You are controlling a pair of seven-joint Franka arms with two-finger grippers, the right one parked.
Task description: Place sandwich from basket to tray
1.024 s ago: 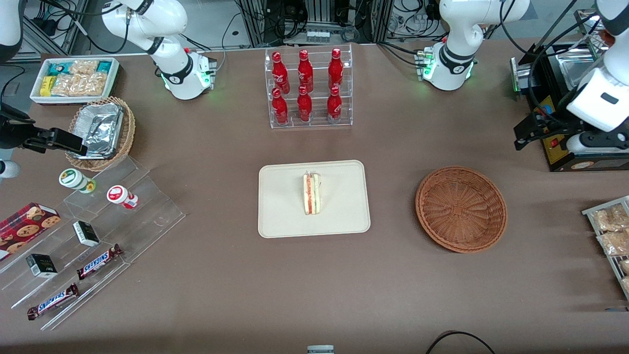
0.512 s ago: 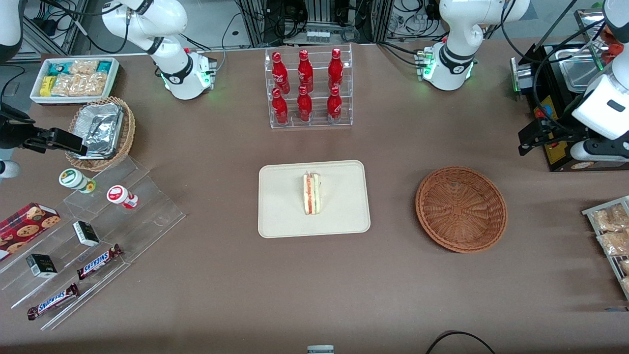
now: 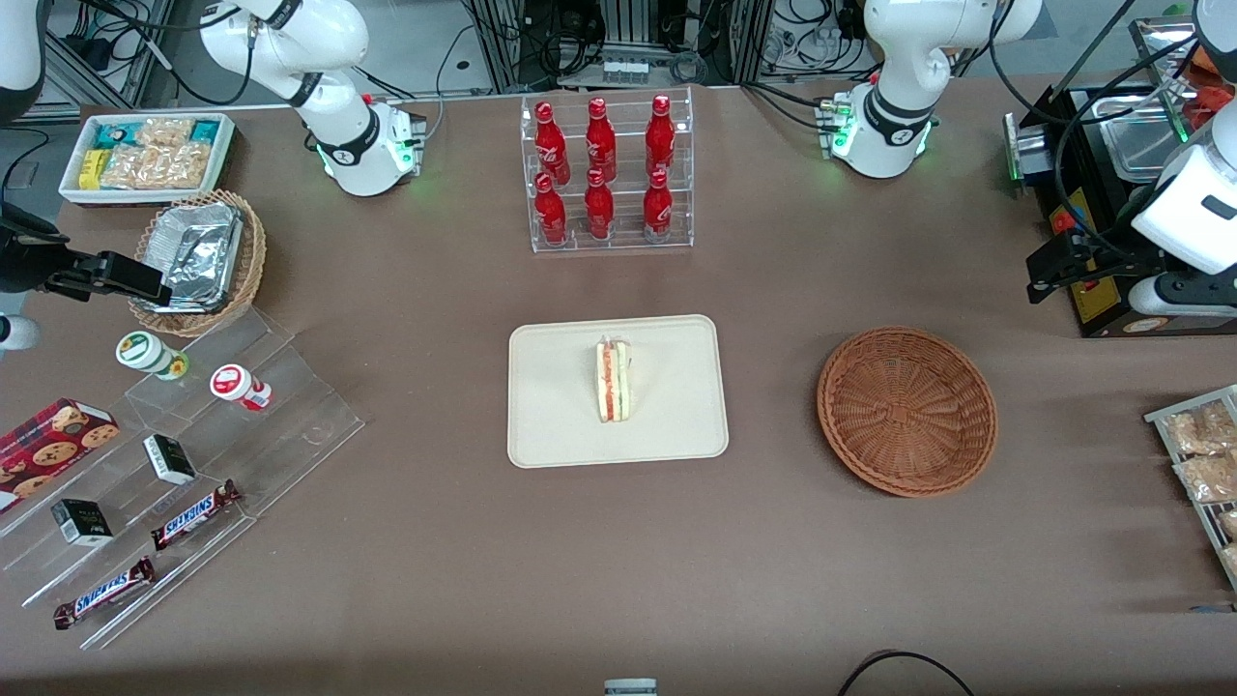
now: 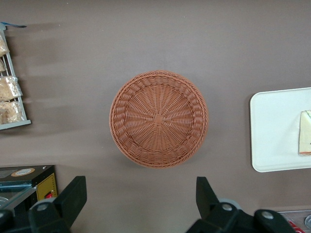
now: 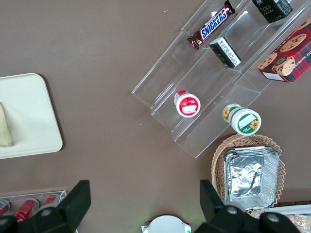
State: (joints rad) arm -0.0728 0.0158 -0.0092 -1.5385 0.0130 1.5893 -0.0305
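Since your sandwich (image 3: 613,381) already rests on the tray (image 3: 556,425), you can judge the transfer finished. Largest first: the brown table (image 3: 464,561) spreads wide, with cabling and frames at its edge farthest from the front camera. Next, the tray sits mid-table, then the basket (image 3: 906,411) toward the working arm's end, holding nothing. Your gripper (image 4: 138,204) hangs high above the table near the basket, fingers spread and holding nothing, likely pulled back to leave the goods undisturbed. Smallest, the sandwich stands on edge, filling layers showing.
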